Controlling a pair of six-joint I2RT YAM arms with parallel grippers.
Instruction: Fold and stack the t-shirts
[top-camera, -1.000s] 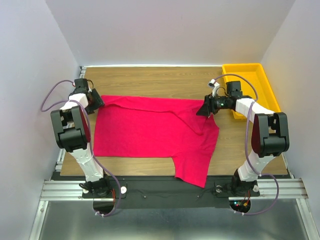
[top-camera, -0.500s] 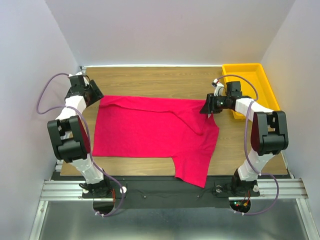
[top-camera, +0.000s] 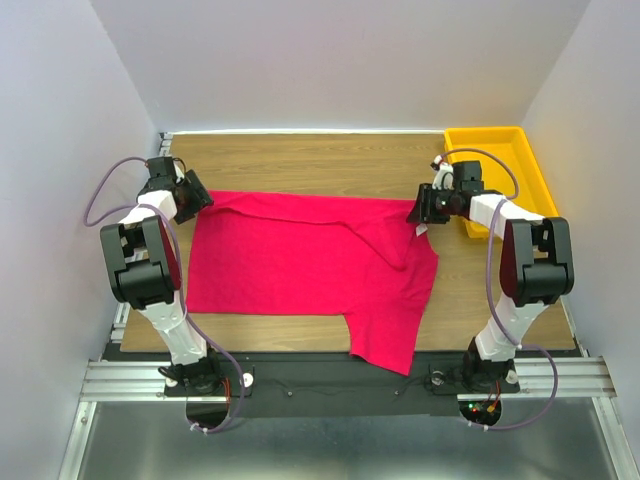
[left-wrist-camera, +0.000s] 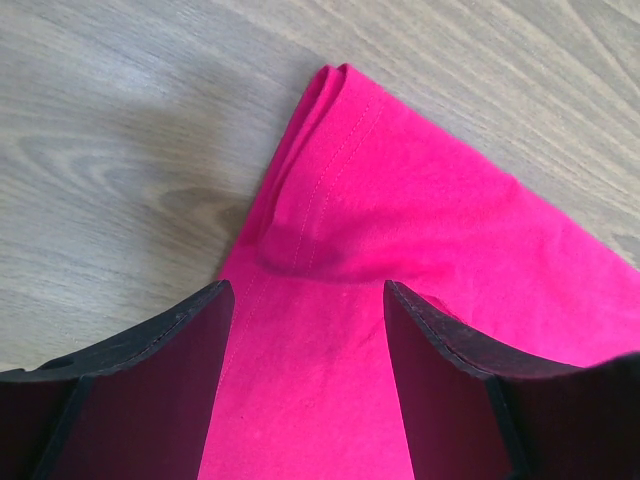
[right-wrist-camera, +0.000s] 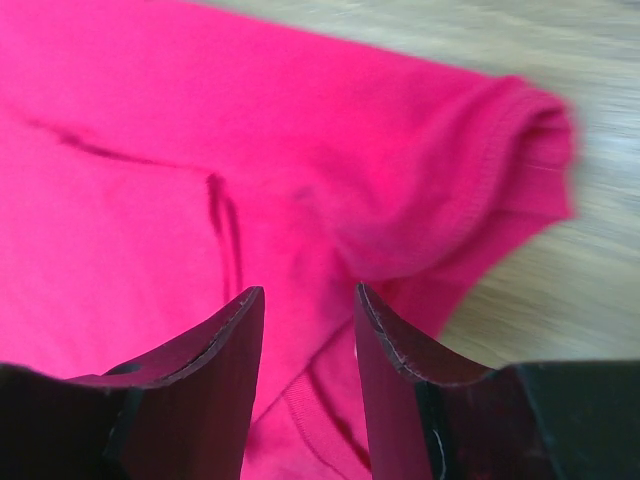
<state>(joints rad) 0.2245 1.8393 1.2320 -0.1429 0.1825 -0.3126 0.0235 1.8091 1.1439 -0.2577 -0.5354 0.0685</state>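
The crimson-pink t-shirt (top-camera: 300, 260) lies spread on the wooden table, with its lower right part hanging over the near edge. My left gripper (top-camera: 198, 200) is at the shirt's far left corner. In the left wrist view its jaws (left-wrist-camera: 305, 300) stand wide apart over the hemmed corner (left-wrist-camera: 400, 220). My right gripper (top-camera: 419, 209) is at the shirt's far right corner. In the right wrist view its jaws (right-wrist-camera: 308, 300) stand apart with bunched fabric (right-wrist-camera: 300, 130) between and below them. A small white label shows just below my right gripper.
A yellow plastic tray (top-camera: 485, 131) stands at the far right corner of the table (top-camera: 300, 160), just right of my right gripper. White walls close in the table on the left, back and right.
My right gripper has moved slightly down and to the right at the shirt's far right corner. My left gripper shifted outward, then came back to the far left corner. The shirt has hardly moved.
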